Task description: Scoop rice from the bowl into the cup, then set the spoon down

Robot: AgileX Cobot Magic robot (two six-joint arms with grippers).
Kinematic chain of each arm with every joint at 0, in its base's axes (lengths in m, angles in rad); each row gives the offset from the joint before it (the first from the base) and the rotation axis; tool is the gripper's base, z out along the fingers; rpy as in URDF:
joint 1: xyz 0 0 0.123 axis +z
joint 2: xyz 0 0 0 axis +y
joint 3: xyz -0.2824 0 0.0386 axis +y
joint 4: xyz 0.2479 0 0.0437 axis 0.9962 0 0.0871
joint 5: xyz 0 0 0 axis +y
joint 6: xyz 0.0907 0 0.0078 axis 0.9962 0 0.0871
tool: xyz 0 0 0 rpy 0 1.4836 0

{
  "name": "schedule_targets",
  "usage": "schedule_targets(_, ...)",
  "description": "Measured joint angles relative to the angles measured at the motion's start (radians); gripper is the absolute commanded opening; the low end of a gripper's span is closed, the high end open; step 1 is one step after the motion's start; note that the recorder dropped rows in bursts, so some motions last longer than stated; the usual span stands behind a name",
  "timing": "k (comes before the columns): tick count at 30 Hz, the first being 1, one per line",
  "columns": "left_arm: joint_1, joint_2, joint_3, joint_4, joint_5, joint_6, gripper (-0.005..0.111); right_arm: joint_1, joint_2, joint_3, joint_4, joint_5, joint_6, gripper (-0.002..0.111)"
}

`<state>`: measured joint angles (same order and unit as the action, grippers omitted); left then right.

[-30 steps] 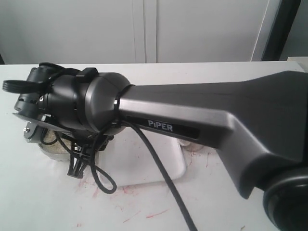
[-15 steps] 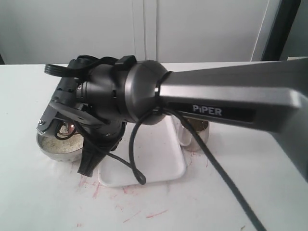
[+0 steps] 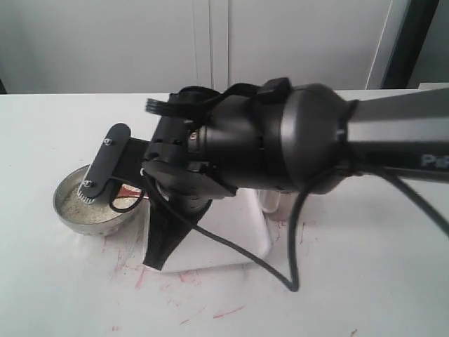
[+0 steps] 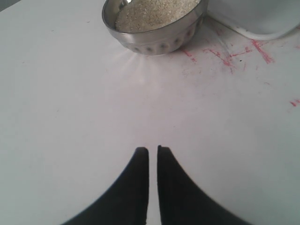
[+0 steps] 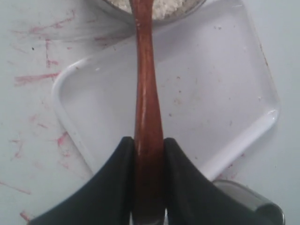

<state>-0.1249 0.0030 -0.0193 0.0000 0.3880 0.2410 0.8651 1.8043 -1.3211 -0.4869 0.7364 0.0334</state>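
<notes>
Right claw (image 5: pixel 149 143) clamps the handle of the spoon (image 5: pixel 146 89), whose far end reaches over the rice (image 4: pixel 150 11) in the bowl (image 4: pixel 154 40). A tray (image 5: pixel 215 93) lies just beside the bowl, with the cup (image 5: pixel 253 204) beyond it. Near the bowl, the left claw (image 4: pixel 153 151) hovers above the worktop (image 4: pixel 70 117), nearly closed and empty.

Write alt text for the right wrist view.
Two black fingers clamp the handle of a reddish-brown spoon, which reaches across a white tray to a steel bowl of rice. The rim of a steel cup shows beside the tray, on a table with red marks.
</notes>
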Motion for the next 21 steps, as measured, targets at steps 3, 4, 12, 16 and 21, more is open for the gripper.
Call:
schedule_targets(3,0.000,0.000,0.000,0.000,0.000,0.000,0.014,-0.023,-0.055,0.061,0.000,-0.012,0.000,0.000)
schedule_targets(4,0.000,0.000,0.000,0.000,0.000,0.000,0.014,-0.031,-0.076,0.080,-0.002,-0.015,0.000,0.000)
schedule_targets(12,0.000,0.000,0.000,0.000,0.000,0.000,0.014,-0.093,-0.239,0.207,-0.003,-0.017,0.000,0.000)
schedule_targets(16,0.000,0.000,0.000,0.000,0.000,0.000,0.014,-0.127,-0.307,0.256,-0.006,-0.006,0.000,0.000)
schedule_targets(21,0.000,0.000,0.000,0.000,0.000,0.000,0.014,-0.179,-0.365,0.309,-0.014,0.051,-0.002,0.000)
